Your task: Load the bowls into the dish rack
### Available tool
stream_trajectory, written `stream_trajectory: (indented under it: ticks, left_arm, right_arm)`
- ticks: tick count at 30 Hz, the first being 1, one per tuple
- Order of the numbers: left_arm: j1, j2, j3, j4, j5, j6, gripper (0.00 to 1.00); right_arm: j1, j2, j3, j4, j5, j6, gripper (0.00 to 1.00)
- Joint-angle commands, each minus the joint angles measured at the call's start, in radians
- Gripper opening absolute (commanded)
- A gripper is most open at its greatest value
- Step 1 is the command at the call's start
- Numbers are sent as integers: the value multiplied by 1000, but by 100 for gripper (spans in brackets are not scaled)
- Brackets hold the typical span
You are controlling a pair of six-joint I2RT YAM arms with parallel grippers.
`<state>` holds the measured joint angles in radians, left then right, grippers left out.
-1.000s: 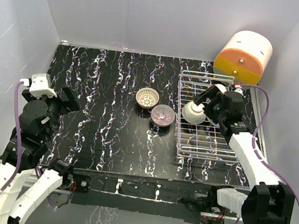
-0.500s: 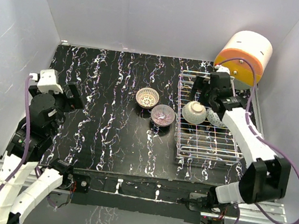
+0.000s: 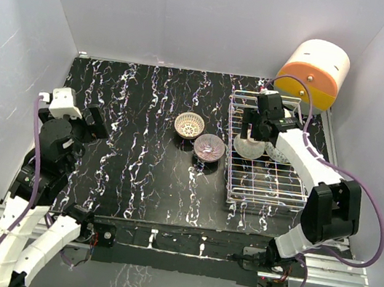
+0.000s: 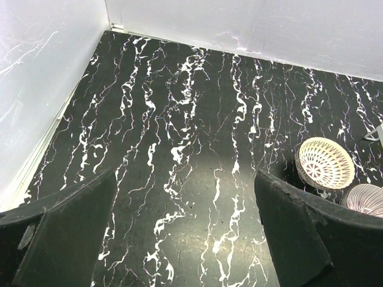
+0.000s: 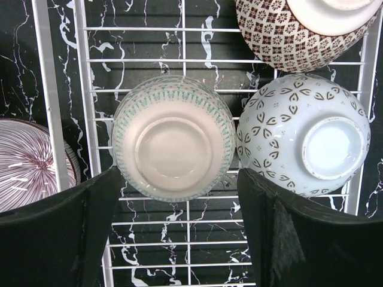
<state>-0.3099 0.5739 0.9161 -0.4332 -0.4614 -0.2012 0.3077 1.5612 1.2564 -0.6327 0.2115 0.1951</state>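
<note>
Bowls are split between table and rack: two loose and three loaded, by my count.

At the left of the top view, the left gripper (image 3: 97, 122) hangs over the black marbled table (image 3: 139, 105), well apart from any bowl. Its wrist view shows the fingers spread wide with nothing between them.

Near the middle sits the lattice bowl (image 3: 189, 123), upright. Just to its lower right is the striped bowl (image 3: 209, 146), also upright and close against the left wall of the dish rack (image 3: 264, 194). I cannot tell whether the two bowls touch.

Over the rack's upper half, the right gripper (image 5: 179, 179) points down with its fingers parted less wide than the green-trimmed bowl (image 5: 173, 145), pinching nothing. That bowl lies upside down on the wires. The leaf-patterned bowl (image 5: 305, 143) is just to its right, and the brown-checked bowl (image 5: 302, 27) is above that one.

This placement looks not quite finished. The next move calls for lowering to the green-trimmed bowl and adjusting it in the rack. The bare wires in the rack's lower half could take the striped bowl.
</note>
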Motion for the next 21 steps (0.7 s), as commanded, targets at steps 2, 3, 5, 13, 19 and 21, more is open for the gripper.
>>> stream_trajectory:
  ticks: [2,3,5,13,19,21]
  left_arm:
    - [-3,-3,-12,31,-9,17,97]
    - [-3,-3,-15,30,-11,18,97]
    - [-4,-4,-15,31,-15,22,97]
    - [-3,-2,-17,31,-19,25,97]
    - [-3,3,-18,34,-16,23,97]
    - [-3,5,-17,34,-16,23,97]
  right_arm:
    - [2,24,28,48,7,-28,79]
    - [2,29,29,51,-1,-29,77]
    - [2,40,32,53,-10,-27,75]
    - [2,56,34,76,-17,-26,75]
    - [2,65,29,95,-12,-28,68]
    - [2,72,30,95,-11,-29,66]
